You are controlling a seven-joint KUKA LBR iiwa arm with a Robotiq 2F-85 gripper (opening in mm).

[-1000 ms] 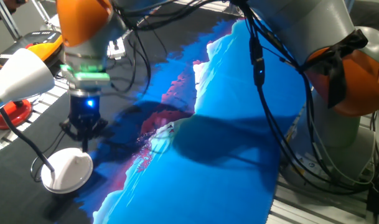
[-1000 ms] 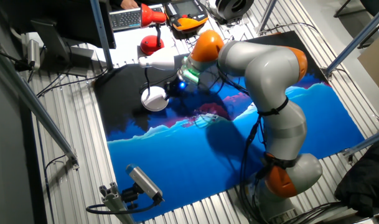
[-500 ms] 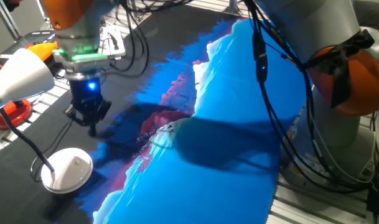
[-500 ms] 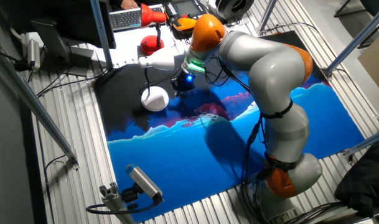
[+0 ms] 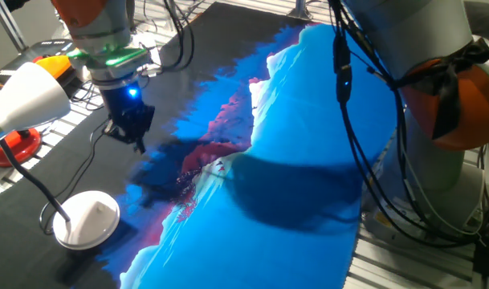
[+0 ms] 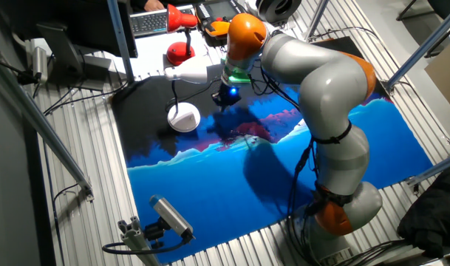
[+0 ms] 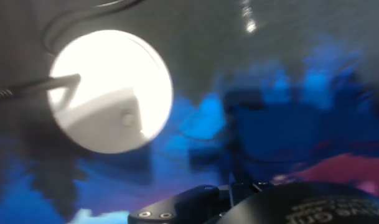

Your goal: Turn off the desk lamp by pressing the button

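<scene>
Lamp: the desk lamp (image 5: 35,152) stands at the dark end of the mat (image 5: 292,160), its white dome base (image 5: 87,218) flat on the cloth.
Button: a small grey mark (image 7: 127,117) on the base (image 7: 108,93), seen from the hand view.
Gripper: the gripper (image 5: 136,138) hangs above the mat, apart from the base; its fingers are shut, with nothing between them.
Background: a red lamp (image 6: 179,33) stands beyond the mat.

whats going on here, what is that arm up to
A KUKA arm is working at the white desk lamp on a blue and black mat. Its gripper now hangs in the air above the mat, up and away from the lamp's round dome base; a second ago it was right down at that base, so it is pulling back. In the hand view the button shows as a small mark on the base.
</scene>
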